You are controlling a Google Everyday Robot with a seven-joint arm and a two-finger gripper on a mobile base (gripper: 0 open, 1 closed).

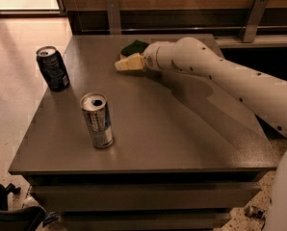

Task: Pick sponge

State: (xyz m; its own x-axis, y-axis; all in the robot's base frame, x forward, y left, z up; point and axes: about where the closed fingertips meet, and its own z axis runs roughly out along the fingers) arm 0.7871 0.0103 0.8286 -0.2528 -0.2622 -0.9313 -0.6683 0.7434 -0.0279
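The sponge lies at the far middle of the grey table. Only its dark green top shows; the rest is hidden behind my gripper. My cream-yellow gripper sits low over the table just in front of the sponge, pointing left, on the end of the white arm that reaches in from the right. I cannot tell whether it touches the sponge.
A dark soda can stands near the table's left edge. A silver can stands upright nearer the front, left of centre. A wooden wall with metal brackets runs behind the table. Tiled floor lies to the left.
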